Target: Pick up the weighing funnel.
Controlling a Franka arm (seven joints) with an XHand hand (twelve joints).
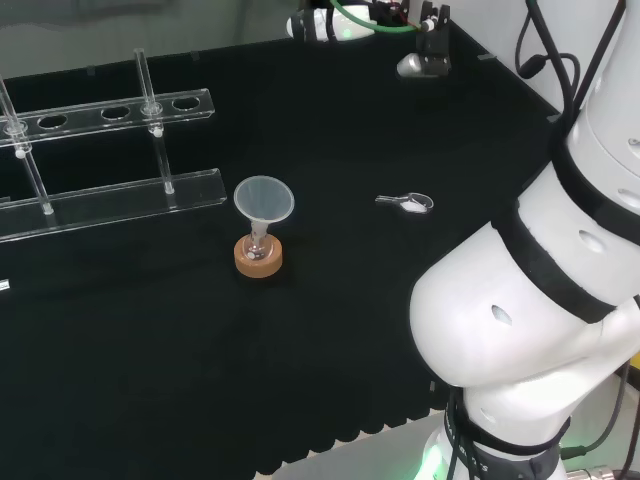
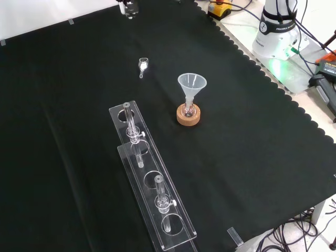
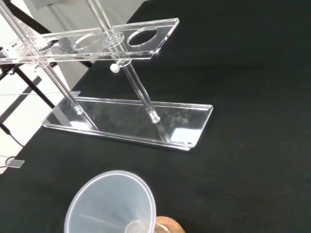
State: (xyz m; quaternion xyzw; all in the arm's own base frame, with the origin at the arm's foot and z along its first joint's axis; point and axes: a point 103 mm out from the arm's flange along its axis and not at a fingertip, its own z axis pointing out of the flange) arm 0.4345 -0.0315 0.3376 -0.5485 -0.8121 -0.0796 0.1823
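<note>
Black cloth [image 1: 330, 340]: funnel [image 1: 264, 200] near weighing funnel [image 1: 411, 203]

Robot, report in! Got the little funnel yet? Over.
Hand: cannot tell. Weighing funnel lies alone on the cloth, not picked up. Funnel stands apart, no obstacle.

A robotics laboratory: the bench under black cloth [image 2: 63, 131] carries a clear acrylic tube rack [image 2: 152, 194]. At its one o'clock in the front view, a funnel [image 2: 191, 84] sits in a small flask [image 2: 188, 109] on a cork ring [image 2: 189, 117]. A weighing funnel [image 2: 143, 65] lies at the funnel's ten o'clock. The white robot arm's base [image 2: 278, 26] stands at that view's one o'clock, and cables [image 2: 294, 231] trail at five.
</note>
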